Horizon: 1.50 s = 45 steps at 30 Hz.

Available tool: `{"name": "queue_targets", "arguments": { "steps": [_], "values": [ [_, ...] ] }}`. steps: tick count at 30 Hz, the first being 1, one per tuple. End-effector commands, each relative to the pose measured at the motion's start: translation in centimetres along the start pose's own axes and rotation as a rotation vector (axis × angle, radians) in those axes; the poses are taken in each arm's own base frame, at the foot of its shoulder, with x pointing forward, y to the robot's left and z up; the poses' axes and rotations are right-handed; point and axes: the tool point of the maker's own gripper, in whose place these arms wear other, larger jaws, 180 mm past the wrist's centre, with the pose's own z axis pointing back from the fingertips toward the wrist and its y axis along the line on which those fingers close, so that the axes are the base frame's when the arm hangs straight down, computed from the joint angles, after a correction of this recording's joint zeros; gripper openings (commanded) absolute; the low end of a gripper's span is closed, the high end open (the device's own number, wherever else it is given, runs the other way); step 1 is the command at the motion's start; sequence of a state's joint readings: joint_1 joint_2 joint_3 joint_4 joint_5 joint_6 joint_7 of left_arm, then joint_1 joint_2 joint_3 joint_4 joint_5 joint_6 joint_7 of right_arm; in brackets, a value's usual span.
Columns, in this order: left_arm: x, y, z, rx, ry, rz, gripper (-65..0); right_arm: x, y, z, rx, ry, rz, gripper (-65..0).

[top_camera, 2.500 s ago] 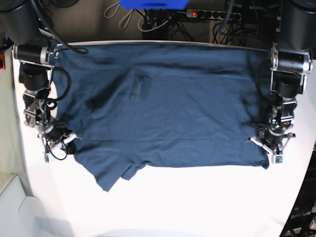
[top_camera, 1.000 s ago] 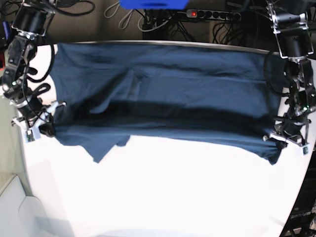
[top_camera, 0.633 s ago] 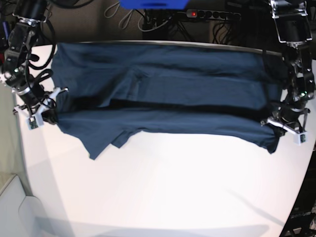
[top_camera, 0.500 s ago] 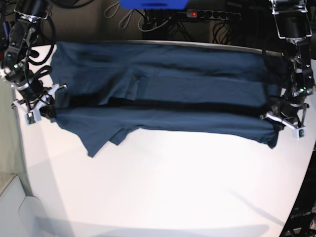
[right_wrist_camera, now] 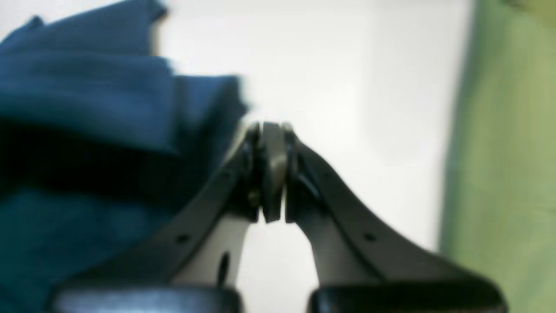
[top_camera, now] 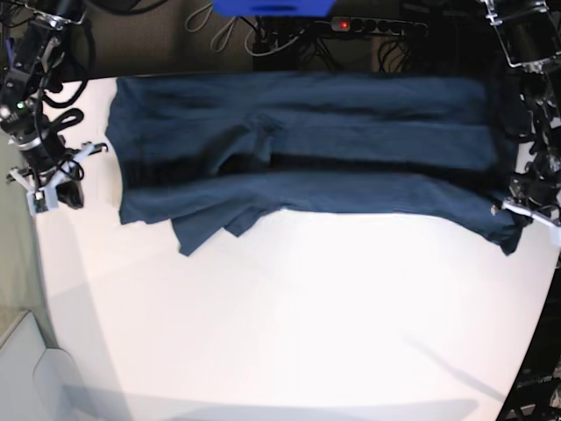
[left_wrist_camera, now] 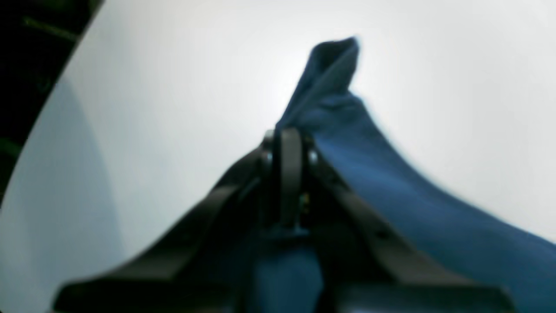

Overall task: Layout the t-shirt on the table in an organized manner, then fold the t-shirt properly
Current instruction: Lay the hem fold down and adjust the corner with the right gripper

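Observation:
The dark navy t-shirt (top_camera: pixel 351 149) lies stretched along the far side of the white table (top_camera: pixel 289 324), its near part doubled over with a sleeve flap pointing forward at the left. My left gripper (top_camera: pixel 530 209) is at the shirt's right end, shut on the t-shirt. In the left wrist view a cloth corner (left_wrist_camera: pixel 330 87) sticks out past the closed tips (left_wrist_camera: pixel 289 134). My right gripper (top_camera: pixel 48 191) hangs left of the shirt, apart from its edge. Its tips (right_wrist_camera: pixel 270 130) are shut with nothing between them, and the shirt (right_wrist_camera: pixel 87 95) lies off to one side.
A power strip with a red light (top_camera: pixel 377 24), cables and a blue object (top_camera: pixel 272 7) sit behind the table. The table's curved edge runs down the right side. A pale box (top_camera: pixel 22 368) stands at the lower left, beside green flooring (right_wrist_camera: pixel 504 152).
The shirt has shifted to the right in the base view and its left edge has come free of my right gripper. The fold now lies flatter and farther back.

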<state>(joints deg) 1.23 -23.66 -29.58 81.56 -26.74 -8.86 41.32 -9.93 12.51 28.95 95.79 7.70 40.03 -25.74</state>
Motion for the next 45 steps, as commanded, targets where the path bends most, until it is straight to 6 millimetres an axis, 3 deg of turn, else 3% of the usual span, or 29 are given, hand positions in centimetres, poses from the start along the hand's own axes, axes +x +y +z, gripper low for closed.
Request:
{"name": "queue_targets", "arguments": {
  "steps": [1,9,15,18,23,26,29,32,39,45],
  "values": [
    [1.8,0.2,0.4,0.001,-0.042,-0.017,-64.8,1.1,0.1,0.4,-0.001,-0.039,0.011,-65.0],
    [-0.8,0.6,0.7,0.008,0.032,-0.03,-64.8,-1.5,1.7,1.6,0.027,0.021,0.004,-65.0],
    [-2.0,1.1,1.0,0.018,0.055,-0.031,-64.8,-0.8,2.2,1.5,0.028,-0.001,0.0,-64.0],
    [-2.7,1.4,1.1,0.023,0.069,-0.033,-64.8,0.6,3.4,1.0,0.058,-0.03,0.023,-56.9],
    [-3.5,0.8,1.0,0.013,0.079,-0.015,-64.8,2.3,4.2,-0.7,0.084,0.009,0.062,-36.1],
    [-3.7,0.7,1.0,0.012,0.082,-0.013,-64.8,3.7,4.4,-1.7,0.092,0.016,0.077,-30.7],
    [-3.7,0.7,1.0,0.012,0.082,-0.013,-64.8,5.3,4.5,-2.6,0.097,0.014,0.101,-30.7],
    [-3.7,0.7,1.0,0.012,0.082,-0.013,-64.8,5.4,4.7,-3.6,0.112,0.037,0.097,-30.7],
    [-3.7,0.7,1.0,0.012,0.082,-0.013,-64.8,3.0,5.0,-6.3,0.154,0.11,0.016,-30.7],
    [-3.6,0.7,1.0,0.011,0.08,-0.013,-64.8,2.2,5.0,-6.9,0.166,0.135,-0.008,-30.7]
  ]
}}
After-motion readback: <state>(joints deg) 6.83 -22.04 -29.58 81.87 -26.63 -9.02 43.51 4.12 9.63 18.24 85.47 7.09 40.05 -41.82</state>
